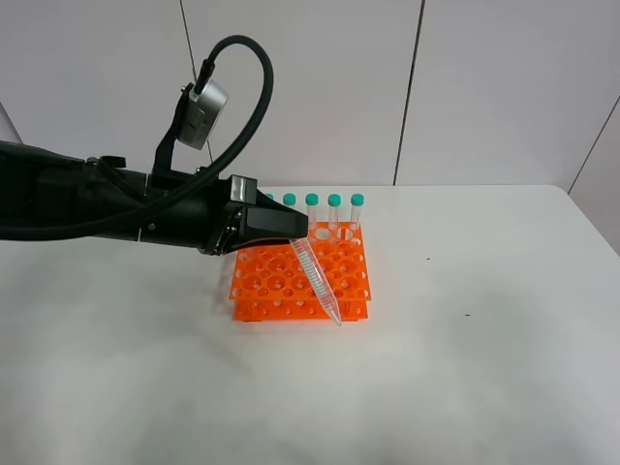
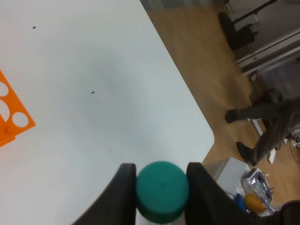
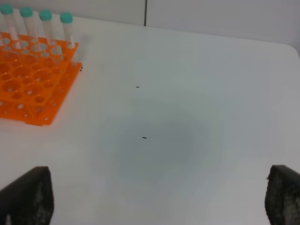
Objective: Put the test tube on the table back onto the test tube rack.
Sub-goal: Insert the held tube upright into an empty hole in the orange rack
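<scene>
Ext high cam: shows black L gripper (image 1: 296, 235) clamped on cap end of slim clear plastic test tube (image 1: 318, 281) w/ pointed conical tip. Held tilted over bright orange rectangular plastic rack (image 1: 262, 283), cap end up, tip down by rack's near R corner; can't tell if tip touches rack or tabletop. Rack resting on large plain white matte table (image 1: 484, 368). Other teal-capped clear tubes (image 1: 334, 208) upright in rack's far row.

L wrist cam: looks straight onto test tube's teal-green screw cap (image 2: 162, 190), pinched btwn two black fingers (image 2: 123, 197), one each side, both touching it. Orange rack corner at frame edge, table beneath, wood floor (image 2: 197, 61) past table's rounded corner.

R wrist cam: shows R gripper (image 3: 154, 192) spread wide, gripping nothing, only dark finger ends visible at frame's corners. Hovers above table, well apart from rack; four capped tubes upright in rack's far row.
</scene>
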